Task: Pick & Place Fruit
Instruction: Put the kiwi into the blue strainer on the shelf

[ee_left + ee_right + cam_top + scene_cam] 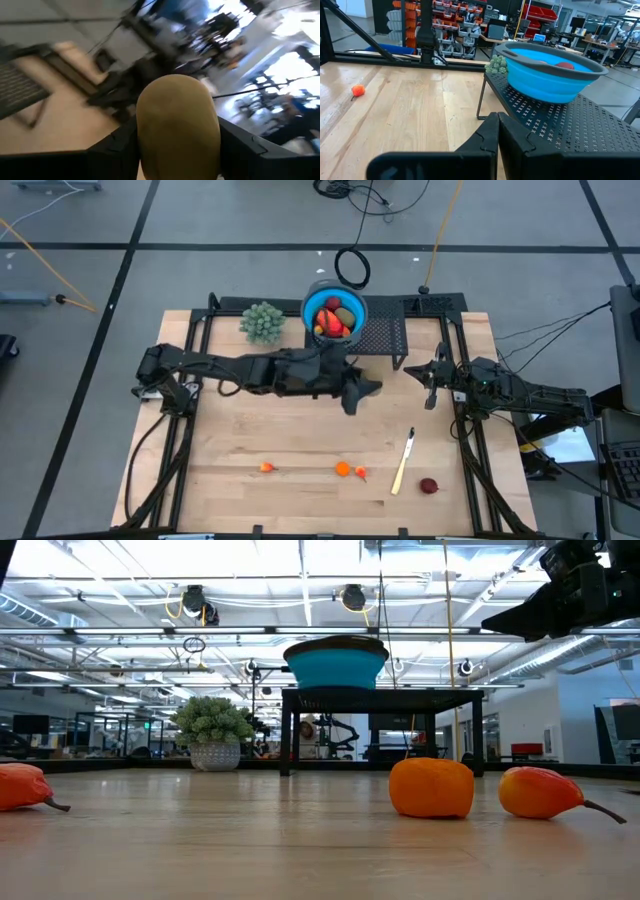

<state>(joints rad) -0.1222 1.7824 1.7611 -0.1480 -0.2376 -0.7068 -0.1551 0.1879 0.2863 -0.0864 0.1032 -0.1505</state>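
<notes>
Biggest thing first: we've got the wooden table (pixel 250 430) with both dark arms over it. The left arm reaches in from the left, and the left gripper (pixel 352 398) sits mid-table, just on the near side of the bowl, fingers clamped around an olive-tan oval fruit (pixel 177 125). The right gripper (pixel 432 388) waits at the right side of the table, fingers pressed together with nothing in them. At the far edge there's a black mesh stand (pixel 385 335) with the blue bowl (pixel 545 85) on top. The bowl already has a pile of fruit (pixel 333 318) in it, red-orange, dark red and olive. The plant ball (pixel 262 322) sits just left of the bowl. Along the near edge we see a pale stick (pixel 403 463), a dark red round fruit (pixel 429 486) on the right, and tiny orange ones (pixel 343 470) further left.
</notes>
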